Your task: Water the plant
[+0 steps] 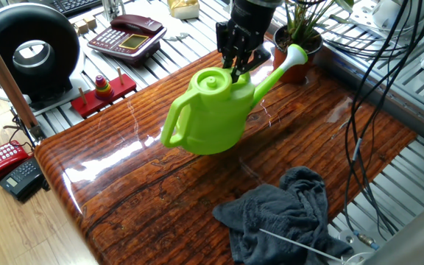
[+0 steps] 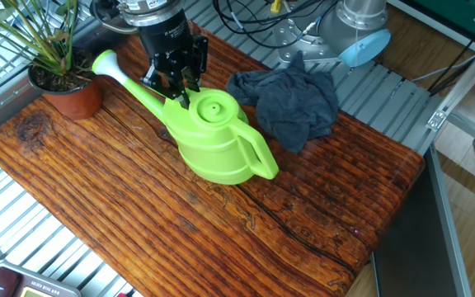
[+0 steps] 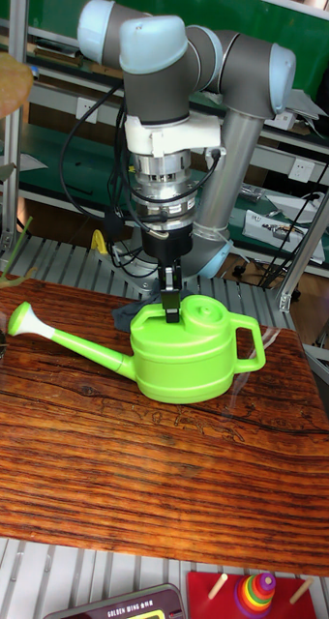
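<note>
The pincer (image 1: 239,70) comes down from above and is clenched on the top rim of a bright green plastic watering can (image 1: 216,114), just beside its round ribbed lid (image 2: 209,108); the can is squat and rounded, with a looped handle (image 2: 261,156) at one end and a long, thin spout (image 3: 82,346) at the other; in the tall fixed view the body hangs a little above the worktop (image 3: 106,464), roughly level, its shadow beneath it; the spout ends in a pale flared tip (image 1: 296,56) that sits close to the plant (image 2: 52,58); the plant has thin, grass-like leaves rising from a round terracotta-brown pot (image 2: 72,97), which stands at a far corner of the worktop; the worktop is dark, glossy wood with strong grain; a crumpled grey cloth (image 2: 291,103) lies on it near the opposite edge, behind the can's handle side, well apart from the plant.
</note>
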Motion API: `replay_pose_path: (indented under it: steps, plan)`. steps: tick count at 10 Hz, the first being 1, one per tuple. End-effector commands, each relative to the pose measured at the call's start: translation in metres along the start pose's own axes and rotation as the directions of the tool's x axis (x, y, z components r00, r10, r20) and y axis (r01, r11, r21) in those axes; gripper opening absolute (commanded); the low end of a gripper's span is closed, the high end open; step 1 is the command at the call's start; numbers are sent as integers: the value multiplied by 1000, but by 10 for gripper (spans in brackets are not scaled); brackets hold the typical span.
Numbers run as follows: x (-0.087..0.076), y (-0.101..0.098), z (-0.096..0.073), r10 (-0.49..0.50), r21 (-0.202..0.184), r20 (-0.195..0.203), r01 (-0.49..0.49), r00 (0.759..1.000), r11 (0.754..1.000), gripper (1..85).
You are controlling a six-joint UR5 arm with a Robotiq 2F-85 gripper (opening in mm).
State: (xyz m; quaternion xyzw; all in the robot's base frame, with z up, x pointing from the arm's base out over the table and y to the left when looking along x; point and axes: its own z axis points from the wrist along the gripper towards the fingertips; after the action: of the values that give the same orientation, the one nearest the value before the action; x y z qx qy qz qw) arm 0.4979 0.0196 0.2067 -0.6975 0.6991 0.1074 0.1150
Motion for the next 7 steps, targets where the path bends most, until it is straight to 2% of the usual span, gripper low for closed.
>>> replay_pose_path:
  steps: [1,7]
  plan:
    - [2,-1,-2,-26,8,12,26,1000,1000,10]
    - [-4,2,-3,-30,7,10,30,999,1000,10]
